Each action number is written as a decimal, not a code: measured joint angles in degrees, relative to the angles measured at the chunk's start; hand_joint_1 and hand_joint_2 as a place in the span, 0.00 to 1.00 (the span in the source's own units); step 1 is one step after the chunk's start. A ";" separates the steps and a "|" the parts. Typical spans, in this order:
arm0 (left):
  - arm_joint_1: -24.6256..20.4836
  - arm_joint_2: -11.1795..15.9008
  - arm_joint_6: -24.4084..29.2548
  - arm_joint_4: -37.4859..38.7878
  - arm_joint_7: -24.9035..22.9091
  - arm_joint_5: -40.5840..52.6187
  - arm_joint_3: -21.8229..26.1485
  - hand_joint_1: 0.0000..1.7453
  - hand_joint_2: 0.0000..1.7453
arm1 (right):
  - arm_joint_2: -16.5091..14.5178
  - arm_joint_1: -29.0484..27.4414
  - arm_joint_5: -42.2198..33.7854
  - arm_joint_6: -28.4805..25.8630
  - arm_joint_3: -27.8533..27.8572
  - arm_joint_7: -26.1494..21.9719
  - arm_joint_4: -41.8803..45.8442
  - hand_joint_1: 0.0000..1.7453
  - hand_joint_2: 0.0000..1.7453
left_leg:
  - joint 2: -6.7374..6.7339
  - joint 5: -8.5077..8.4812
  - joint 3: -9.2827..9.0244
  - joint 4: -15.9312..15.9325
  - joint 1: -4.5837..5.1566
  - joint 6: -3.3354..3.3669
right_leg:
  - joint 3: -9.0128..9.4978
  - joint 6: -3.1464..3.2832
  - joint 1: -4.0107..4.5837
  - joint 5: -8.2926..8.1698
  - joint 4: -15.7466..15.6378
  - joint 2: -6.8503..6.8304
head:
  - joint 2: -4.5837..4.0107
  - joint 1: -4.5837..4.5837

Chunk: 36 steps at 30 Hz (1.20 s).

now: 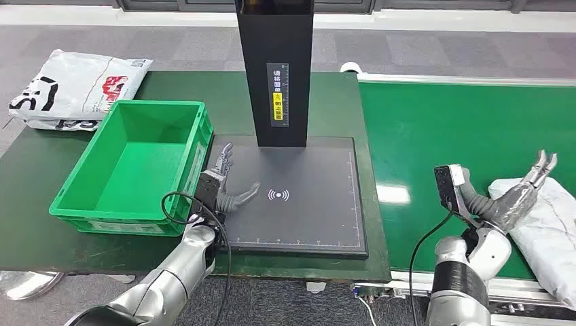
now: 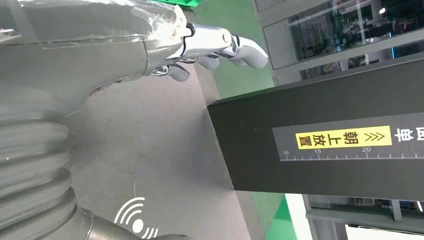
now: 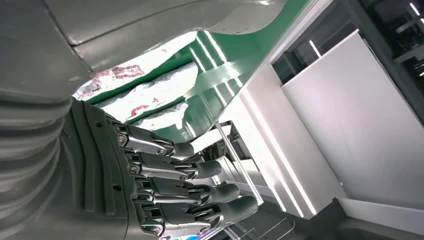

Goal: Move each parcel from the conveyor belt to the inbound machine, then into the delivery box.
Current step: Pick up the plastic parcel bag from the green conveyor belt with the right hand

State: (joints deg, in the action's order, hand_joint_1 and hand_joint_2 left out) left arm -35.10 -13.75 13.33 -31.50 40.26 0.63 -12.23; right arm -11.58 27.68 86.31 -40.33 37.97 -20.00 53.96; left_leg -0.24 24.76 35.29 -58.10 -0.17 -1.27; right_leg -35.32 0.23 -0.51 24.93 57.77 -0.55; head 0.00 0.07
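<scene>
Right hand (image 1: 511, 204) hovered beside the parcel (image 1: 547, 224) on the conveyor belt (image 1: 435, 129).
Its fingers (image 1: 543, 164) were spread, empty; the parcel lay just right, nearer than the open left hand (image 1: 221, 187).

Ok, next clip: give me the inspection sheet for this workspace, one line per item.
Surface: dark green table, with the green conveyor belt beside it.
Job's things: white parcel on the belt; black inbound machine, pad bare; green delivery box, nothing seen inside.
Clutter: white printed bag behind the box.
Hands: left hand open over the pad's edge; right hand open, at the parcel, fingers apart.
Cables: black cables at both wrists.
Surroundings: grey carpet floor.
</scene>
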 joint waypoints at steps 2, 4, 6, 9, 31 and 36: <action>0.00 0.00 0.00 0.02 0.00 0.00 0.04 0.00 1.00 | 0.14 -0.04 0.00 -0.01 0.00 0.00 0.10 0.00 1.00 | 0.00 0.00 0.00 0.00 0.00 0.00 | 0.00 0.00 0.00 0.00 0.00 0.00 | 0.00 0.00; -0.01 0.00 -0.01 0.09 0.00 0.00 0.13 0.00 1.00 | 0.38 -0.10 0.07 -0.01 0.00 0.26 0.27 0.00 1.00 | 0.00 -0.01 0.00 0.00 0.00 0.00 | 0.00 0.00 0.01 0.00 0.00 0.00 | 0.00 0.00; -0.14 0.00 -0.24 0.28 0.00 -0.03 0.29 0.00 1.00 | 0.67 -0.15 0.59 0.00 -0.01 2.52 0.36 0.00 1.00 | 0.00 -0.01 0.01 0.00 0.00 0.00 | 0.00 0.00 0.00 0.00 0.00 0.00 | 0.00 0.00; -0.41 0.00 -0.98 0.57 0.01 -0.07 0.85 0.00 1.00 | 1.97 -0.44 2.10 0.00 -0.75 11.29 0.04 0.00 1.00 | 0.07 -0.01 0.02 0.00 0.00 0.02 | 0.03 -0.04 -0.05 0.03 0.00 -0.04 | 0.00 0.00; 0.58 0.17 -0.16 -1.15 -0.38 3.56 2.07 0.00 1.00 | 19.23 -1.35 3.62 0.02 -17.69 44.45 -22.47 0.00 1.00 | 0.21 0.06 0.07 -0.02 0.02 0.22 | 0.06 -0.22 -0.18 0.07 -0.01 -0.16 | 0.00 0.00; 2.16 0.17 -0.17 -2.46 -1.24 4.49 2.07 0.00 1.00 | 20.52 -1.03 3.73 3.41 -21.22 50.12 -26.60 0.00 1.00 | 0.20 0.08 0.07 -0.03 0.02 0.25 | 0.06 -0.23 -0.19 0.08 -0.01 -0.14 | 0.00 -0.01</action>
State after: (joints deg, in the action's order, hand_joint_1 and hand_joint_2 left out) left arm -32.94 -13.58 13.16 -33.96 39.02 5.12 -10.16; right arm 8.94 26.64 90.04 -36.92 16.75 30.12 27.36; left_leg -0.04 24.84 35.36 -58.12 -0.15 -1.03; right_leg -35.27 0.00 -0.70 25.00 57.76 -0.70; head 0.00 0.05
